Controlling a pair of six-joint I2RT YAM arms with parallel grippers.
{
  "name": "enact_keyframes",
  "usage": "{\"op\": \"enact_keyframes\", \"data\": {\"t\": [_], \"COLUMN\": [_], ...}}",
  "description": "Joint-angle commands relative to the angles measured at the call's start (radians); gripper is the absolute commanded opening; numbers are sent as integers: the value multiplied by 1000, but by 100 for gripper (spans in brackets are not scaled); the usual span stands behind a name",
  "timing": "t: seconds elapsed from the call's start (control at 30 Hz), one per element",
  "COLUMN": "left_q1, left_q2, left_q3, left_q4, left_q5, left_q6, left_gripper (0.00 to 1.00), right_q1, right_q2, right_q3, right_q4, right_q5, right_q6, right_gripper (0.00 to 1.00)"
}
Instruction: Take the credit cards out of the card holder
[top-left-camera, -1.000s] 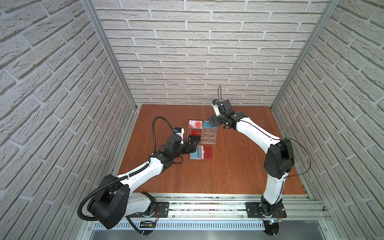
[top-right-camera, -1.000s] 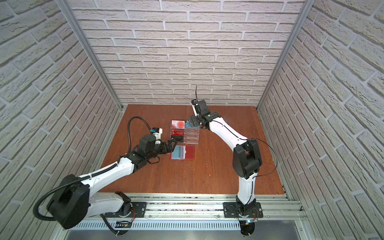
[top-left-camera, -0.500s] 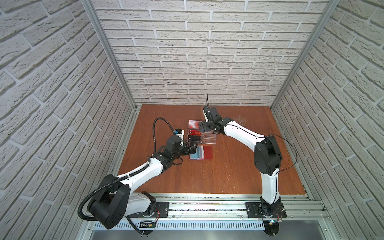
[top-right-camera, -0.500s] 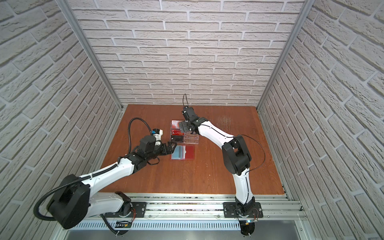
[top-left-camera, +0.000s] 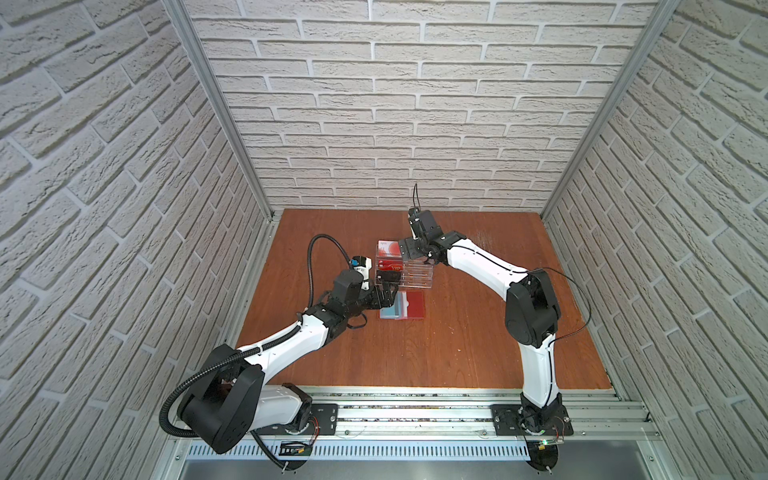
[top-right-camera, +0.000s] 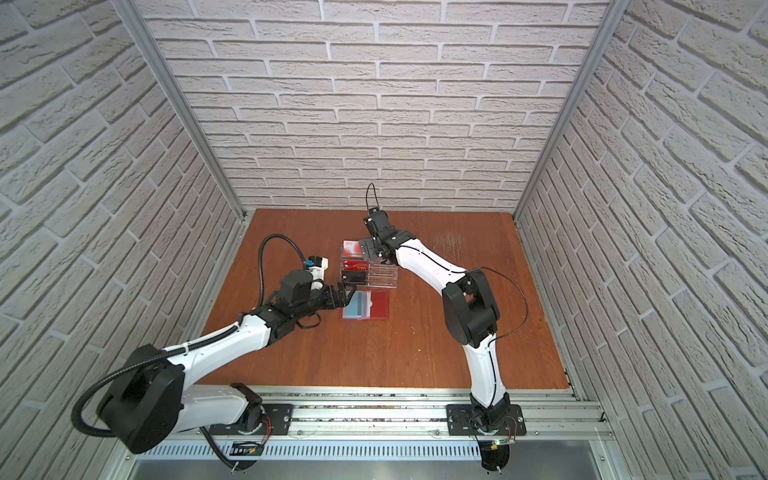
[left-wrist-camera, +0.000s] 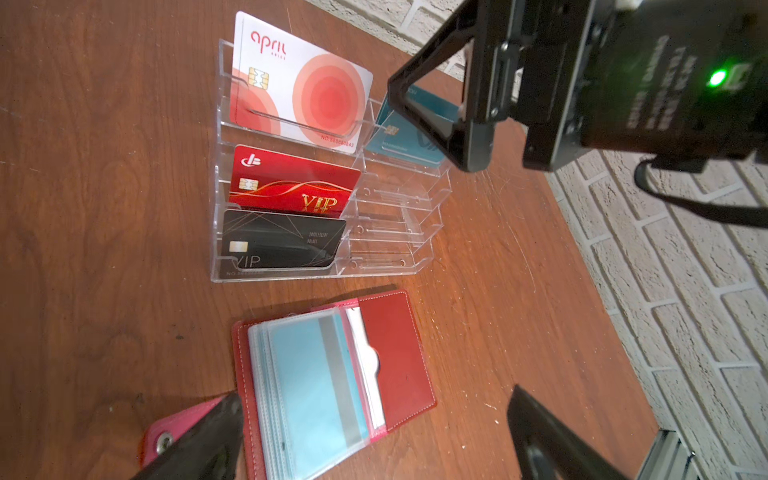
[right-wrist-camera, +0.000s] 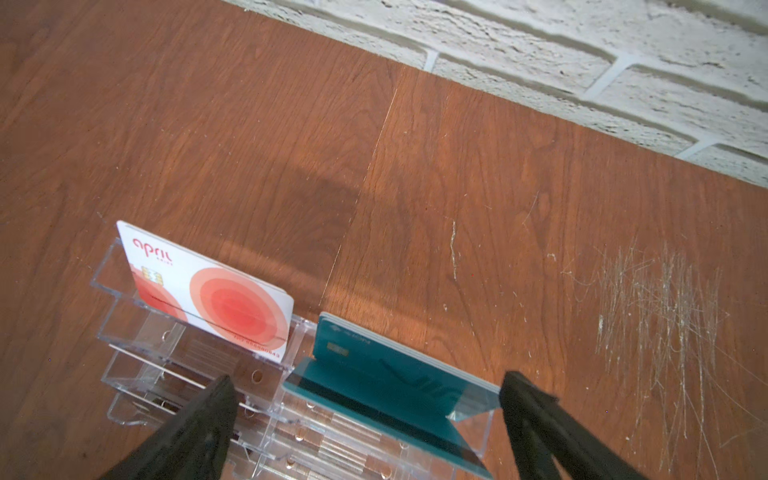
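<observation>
Holder (left-wrist-camera: 399, 357) lies open on the table (left-wrist-camera: 104, 208), between and just ahead of the spread left fingers (left-wrist-camera: 199, 440), which pinch nothing. One pale-blue card (left-wrist-camera: 307, 374) with a grey stripe sits under the top clear sleeve (left-wrist-camera: 259, 374). I judge the card light, stiff and slick. The soft sleeve will likely drag, and the light holder may lift with it. Best hold looks like the card's edge at the sleeve's notch. Right fingers (right-wrist-camera: 195, 432) are spread either side of a teal card (right-wrist-camera: 386, 374) in the stand (right-wrist-camera: 137, 316), gripping nothing.
</observation>
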Motion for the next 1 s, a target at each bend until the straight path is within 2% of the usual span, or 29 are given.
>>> {"op": "enact_keyframes", "data": {"t": [0.0, 0.3, 0.97], "left_q1": [-5, -5, -7], "left_q2": [-2, -16, -31], "left_q3": [19, 10, 0], "left_q4": [62, 55, 45], "left_q5": [4, -1, -3], "left_q6": [8, 8, 6], "left_gripper": [98, 98, 98], "right_q1": [-1, -1, -10], "right_q2": [19, 30, 16], "right_q3": [31, 30, 14], "right_q4": [4, -1, -9], "right_q5": [24, 21, 120], "right_q6": [4, 6, -4], "right_gripper": [100, 100, 100]}}
